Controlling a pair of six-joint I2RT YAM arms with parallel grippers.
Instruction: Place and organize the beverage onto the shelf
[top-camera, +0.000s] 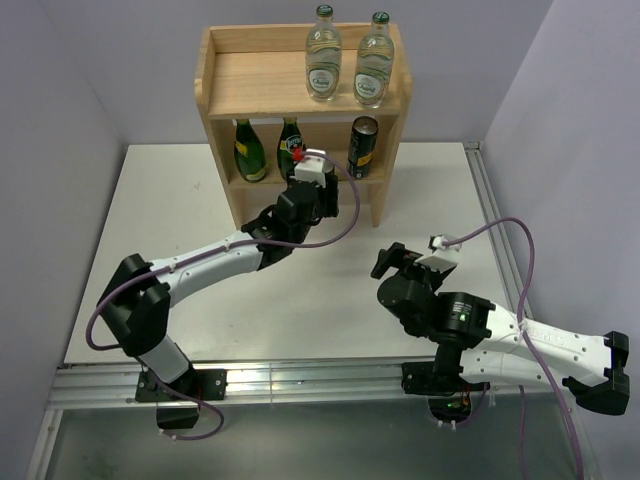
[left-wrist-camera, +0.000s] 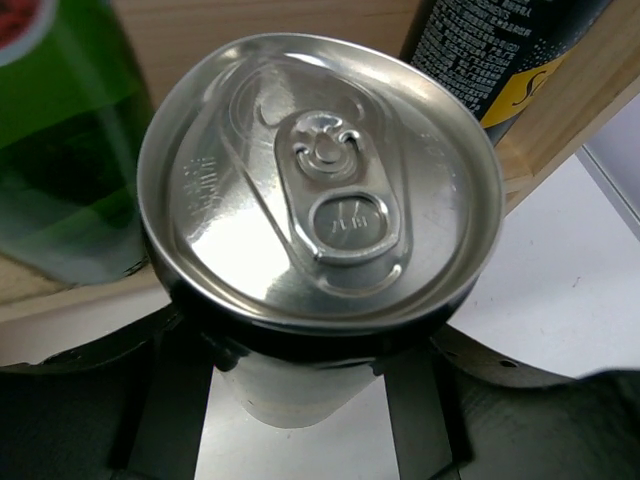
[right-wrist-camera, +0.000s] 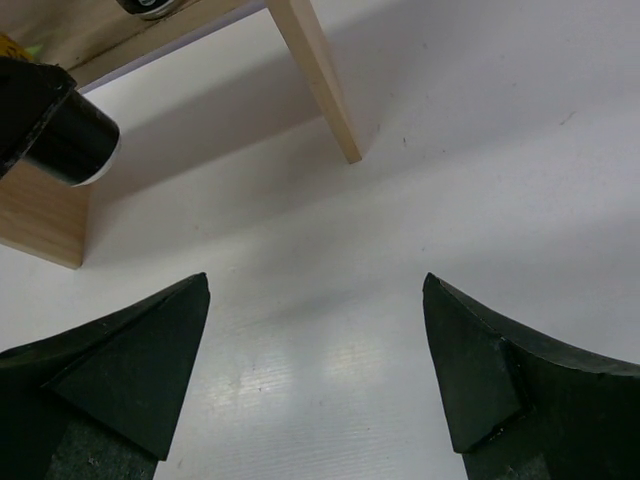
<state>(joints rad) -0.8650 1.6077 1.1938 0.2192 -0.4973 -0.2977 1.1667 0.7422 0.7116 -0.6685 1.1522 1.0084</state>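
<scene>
Silver-lidded can (left-wrist-camera: 320, 200) (dark-sided) clamped within left gripper (left-wrist-camera: 310, 395).

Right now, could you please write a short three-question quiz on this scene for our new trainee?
1. True or false: both clear bottles stand on the shelf's top board.
2. The left fingers grip: A) a mug, B) a can, C) nothing?
3. Fill in: the right fingers are ____ and empty.
Key: 1 true; 2 B; 3 open.
</scene>
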